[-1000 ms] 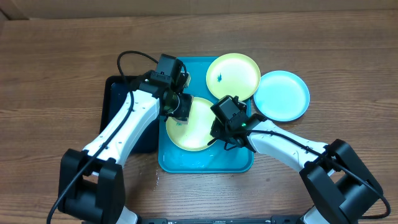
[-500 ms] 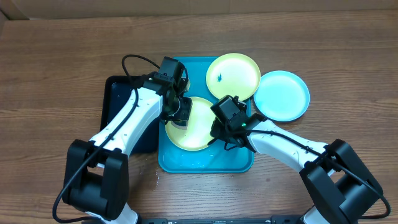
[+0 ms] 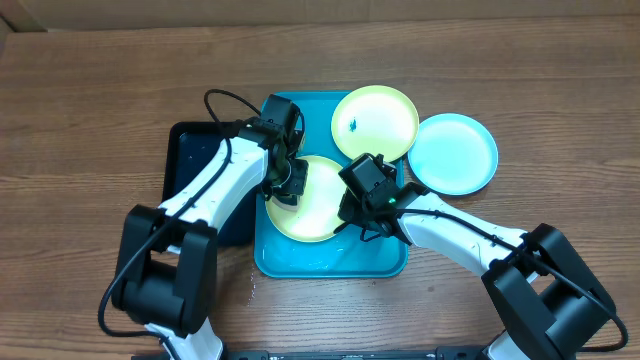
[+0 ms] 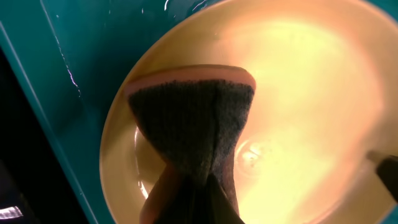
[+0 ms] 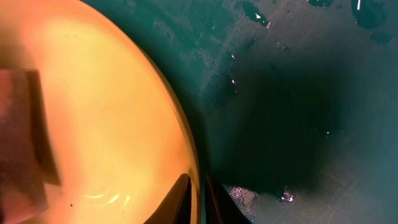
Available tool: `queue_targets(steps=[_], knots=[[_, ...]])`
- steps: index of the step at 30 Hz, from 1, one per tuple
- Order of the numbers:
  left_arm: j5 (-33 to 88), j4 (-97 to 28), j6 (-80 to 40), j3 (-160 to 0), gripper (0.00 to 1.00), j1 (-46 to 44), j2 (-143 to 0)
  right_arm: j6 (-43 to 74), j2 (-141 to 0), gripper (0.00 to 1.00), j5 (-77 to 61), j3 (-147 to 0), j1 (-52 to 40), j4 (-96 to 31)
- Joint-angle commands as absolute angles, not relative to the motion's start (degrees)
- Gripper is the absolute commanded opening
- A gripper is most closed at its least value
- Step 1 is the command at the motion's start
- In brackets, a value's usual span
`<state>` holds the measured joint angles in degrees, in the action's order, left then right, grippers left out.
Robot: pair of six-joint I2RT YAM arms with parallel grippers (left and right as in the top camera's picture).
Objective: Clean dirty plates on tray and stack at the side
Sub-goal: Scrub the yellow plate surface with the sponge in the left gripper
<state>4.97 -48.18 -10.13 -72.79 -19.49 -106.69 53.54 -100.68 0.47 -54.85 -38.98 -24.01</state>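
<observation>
Dark scouring pad (image 4: 193, 124) on wet yellow plate (image 4: 311, 93); turquoise tray (image 4: 62, 74) beneath

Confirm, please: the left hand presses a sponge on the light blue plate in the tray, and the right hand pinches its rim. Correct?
Wrong colour: the plate under the sponge is yellow-green, as the overhead view shows; the light blue plate lies beside the tray. The rest is right.
</observation>
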Motion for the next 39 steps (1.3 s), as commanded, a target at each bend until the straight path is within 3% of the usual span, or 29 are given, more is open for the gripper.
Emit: queue_targets(steps=[1, 4, 9, 23, 28, 35, 39], knots=[[2.0, -47.7, -9.0, -73.1, 0.04, -19.5, -109.8, 53.3, -101.0, 0.11, 1.4, -55.2, -38.8, -23.9], [1.7, -47.3, -9.3, -73.1, 0.04, -19.5, -112.9, 53.3, -101.0, 0.04, 1.4, -55.2, -38.8, -23.9], [7.4, -48.8, -8.6, -73.1, 0.04, -19.5, -117.4, 53.3, -101.0, 0.04, 1.4, -55.2, -38.8, -23.9], [40.2, -50.5, 2.5, -76.2, 0.04, -17.7, -113.5, 53.3, -101.0, 0.04, 1.2, -55.2, -38.8, -23.9], [37.4, -50.2, 1.7, -78.8, 0.04, -17.3, -107.0, 53.3, -101.0, 0.04, 1.2, -55.2, -38.8, -23.9], [19.2, -52.3, -5.7, -78.9, 0.04, -17.3, -102.7, 52.6, -101.0, 0.04, -0.2, -55.2, -38.8, -23.8], [13.9, -53.1, -7.8, -77.9, 0.04, -17.3, -103.8, 52.4, -101.0, 0.15, -0.2, -55.2, -38.8, -24.0]])
